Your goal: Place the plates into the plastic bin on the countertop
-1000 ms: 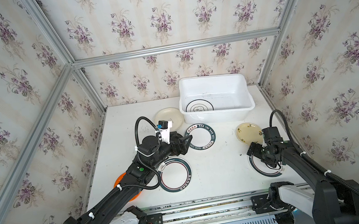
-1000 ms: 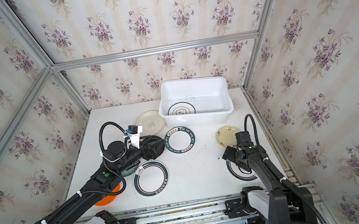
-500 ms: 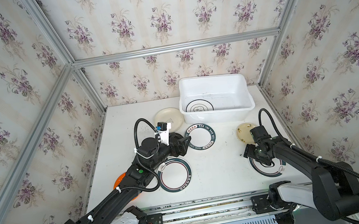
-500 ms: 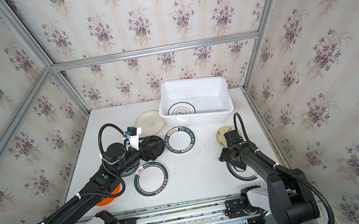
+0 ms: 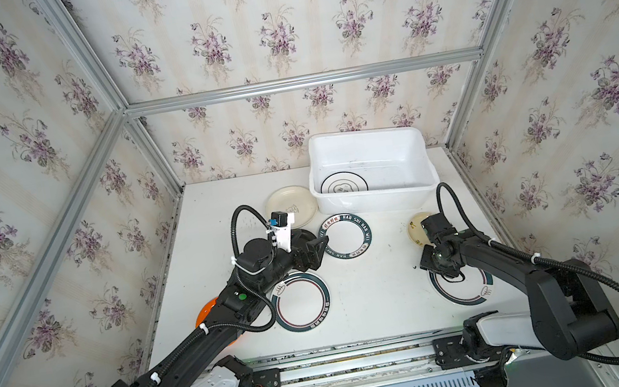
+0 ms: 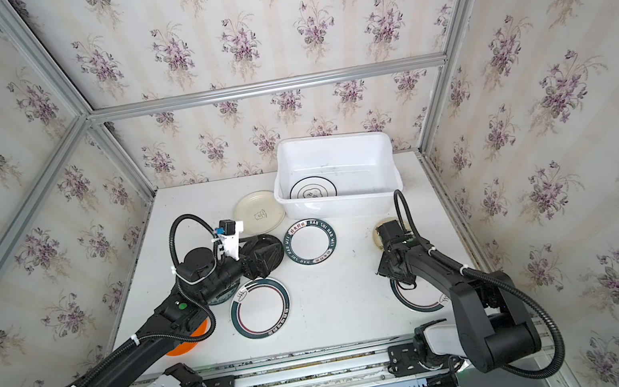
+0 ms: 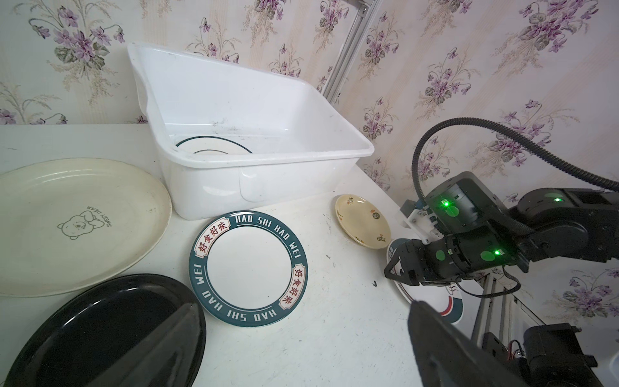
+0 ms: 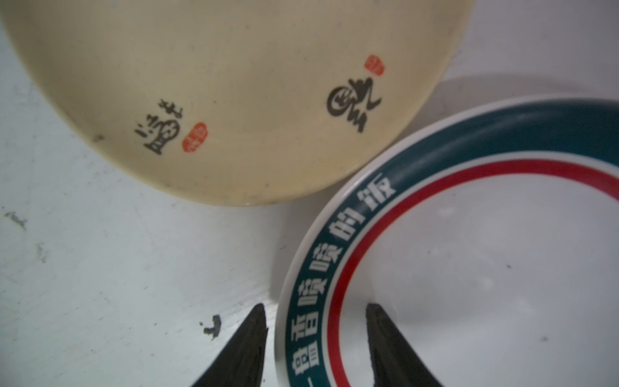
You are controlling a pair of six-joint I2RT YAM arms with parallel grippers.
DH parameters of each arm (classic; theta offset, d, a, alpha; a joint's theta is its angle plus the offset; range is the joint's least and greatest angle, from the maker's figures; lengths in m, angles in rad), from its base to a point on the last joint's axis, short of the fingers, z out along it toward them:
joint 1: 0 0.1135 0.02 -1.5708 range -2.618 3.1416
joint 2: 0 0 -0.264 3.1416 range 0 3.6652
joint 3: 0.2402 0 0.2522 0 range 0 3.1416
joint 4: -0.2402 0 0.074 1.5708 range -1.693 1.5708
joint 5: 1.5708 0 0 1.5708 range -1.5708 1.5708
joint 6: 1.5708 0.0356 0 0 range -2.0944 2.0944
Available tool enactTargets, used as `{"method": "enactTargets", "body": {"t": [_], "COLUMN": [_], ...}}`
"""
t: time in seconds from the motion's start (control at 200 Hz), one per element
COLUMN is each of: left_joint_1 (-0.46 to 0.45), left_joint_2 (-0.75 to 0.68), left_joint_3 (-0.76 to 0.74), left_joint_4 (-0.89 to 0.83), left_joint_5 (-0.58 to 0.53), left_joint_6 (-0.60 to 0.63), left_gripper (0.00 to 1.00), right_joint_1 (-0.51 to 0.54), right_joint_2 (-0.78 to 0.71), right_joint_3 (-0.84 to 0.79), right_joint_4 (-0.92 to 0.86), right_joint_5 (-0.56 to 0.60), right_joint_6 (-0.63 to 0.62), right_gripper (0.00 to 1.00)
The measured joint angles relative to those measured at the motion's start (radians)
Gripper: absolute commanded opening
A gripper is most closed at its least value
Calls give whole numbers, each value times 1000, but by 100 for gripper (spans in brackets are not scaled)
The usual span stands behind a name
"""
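On the countertop the white plastic bin stands at the back with one ringed plate inside. My right gripper is open but narrow. Its jaws straddle the rim of a white plate with teal and red rings, one outside and one inside, next to a pale yellow plate. My left gripper hangs wide open over the glossy black plate, beside the teal lettered plate. A cream plate, another teal-ringed plate and an orange plate also lie here.
Aluminium rails and flowered walls close in the back and both sides. The right arm lies low along the right edge. A dark speck lies on the table beside my right gripper's outer jaw.
My right gripper's jaws have narrowed around the ringed plate's rim, and its wrist has shifted a little left and back towards the yellow plate. The left arm has barely moved.
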Motion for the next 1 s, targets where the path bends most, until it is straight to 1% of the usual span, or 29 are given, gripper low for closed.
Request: {"method": "enactTargets", "body": {"t": [0.115, 0.315, 0.61, 0.765, 1.0], "left_joint_1": [0, 0, 0, 0, 0], "left_joint_2": [-3, -5, -6, -6, -2], "left_joint_3": [0, 0, 0, 0, -2], "left_joint_4": [0, 0, -1, -1, -1], "left_joint_5": [-4, -8, -11, -11, -10], "left_joint_6": [3, 8, 11, 11, 11], "left_gripper": [100, 100, 100, 100, 100], "right_joint_1": [7, 10, 13, 14, 15], "right_joint_2": [14, 16, -10, -36, -57], "right_joint_3": [0, 1, -11, -20, -19], "right_joint_4": [51, 59, 64, 58, 20], "right_joint_5": [-16, -24, -37, -68, -75], "right_joint_6": [8, 16, 24, 27, 34], "right_gripper": [47, 45, 47, 61, 84]}}
